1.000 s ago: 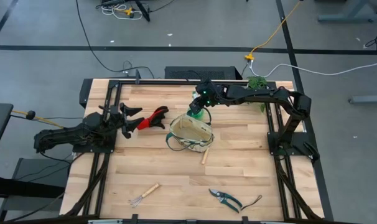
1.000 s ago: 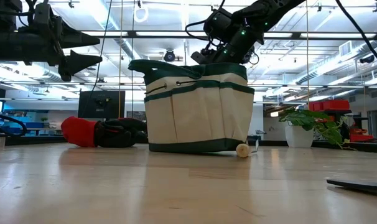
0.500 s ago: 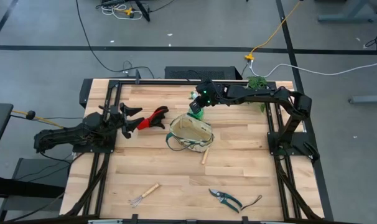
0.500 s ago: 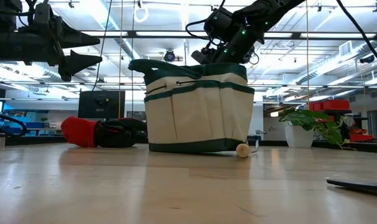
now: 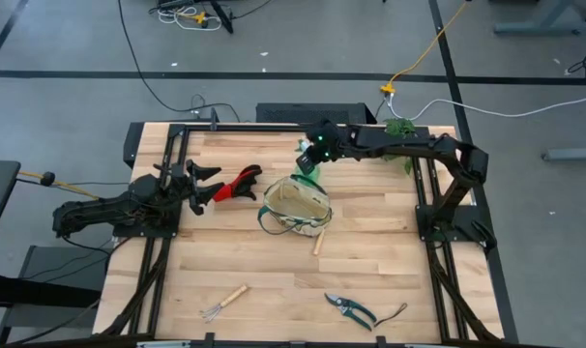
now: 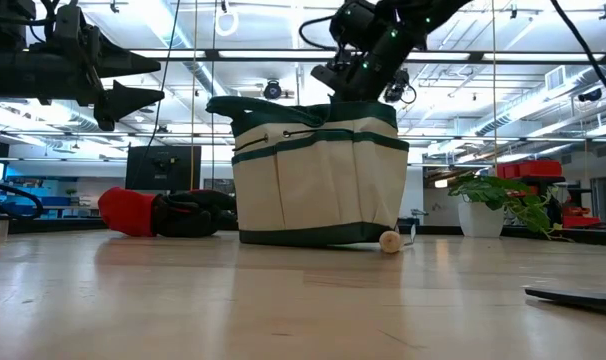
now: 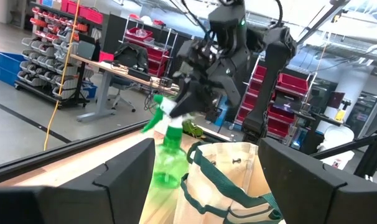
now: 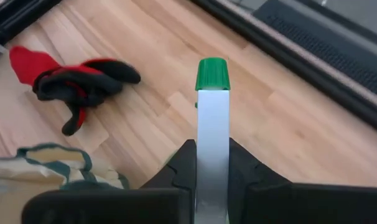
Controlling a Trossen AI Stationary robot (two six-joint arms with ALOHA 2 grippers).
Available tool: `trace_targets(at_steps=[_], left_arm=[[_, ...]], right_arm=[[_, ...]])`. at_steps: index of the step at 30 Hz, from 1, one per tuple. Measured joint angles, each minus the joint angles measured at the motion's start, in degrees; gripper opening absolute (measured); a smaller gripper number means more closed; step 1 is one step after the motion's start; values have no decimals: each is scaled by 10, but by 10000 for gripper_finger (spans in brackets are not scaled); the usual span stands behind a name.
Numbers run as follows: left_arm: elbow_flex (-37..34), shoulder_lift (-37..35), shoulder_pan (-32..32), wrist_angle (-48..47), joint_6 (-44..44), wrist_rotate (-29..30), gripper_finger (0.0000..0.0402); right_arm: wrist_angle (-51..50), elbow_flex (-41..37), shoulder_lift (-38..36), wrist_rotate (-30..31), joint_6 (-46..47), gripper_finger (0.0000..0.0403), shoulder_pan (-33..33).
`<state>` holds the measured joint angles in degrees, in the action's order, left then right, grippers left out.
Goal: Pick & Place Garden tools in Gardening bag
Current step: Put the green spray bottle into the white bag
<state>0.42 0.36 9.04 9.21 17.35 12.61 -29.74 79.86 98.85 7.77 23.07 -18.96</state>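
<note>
We judge the task barely begun: nothing shows inside the gardening bag (image 5: pixel 295 205), though we cannot see to its bottom. The right gripper (image 7: pixel 198 102) is pinching the white top of the green spray bottle (image 7: pixel 167 158), which it is lifting just beside the bag's far side. The left gripper (image 5: pixel 204 184) hangs spread and empty near the red-and-black item (image 5: pixel 237 183), which in the right wrist view looks more like a glove.

By our count, one bag, one bottle, one red-and-black item, one wooden-handled rake (image 5: pixel 222 303) and one pair of pruning shears (image 5: pixel 350 308) at the near edge, and one more wooden handle (image 5: pixel 319 241) poking from under the bag. All five loose items remain to go in.
</note>
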Motion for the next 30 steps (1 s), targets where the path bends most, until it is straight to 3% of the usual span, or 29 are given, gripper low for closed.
trace_targets(at_steps=[19, 30], left_arm=[[0, 0, 0, 0, 0, 0, 291], [0, 0, 0, 0, 0, 0, 291]], right_arm=[[-167, 207, -1, 23, -43, 40, 18], [-216, 270, -1, 21, -51, 40, 66]])
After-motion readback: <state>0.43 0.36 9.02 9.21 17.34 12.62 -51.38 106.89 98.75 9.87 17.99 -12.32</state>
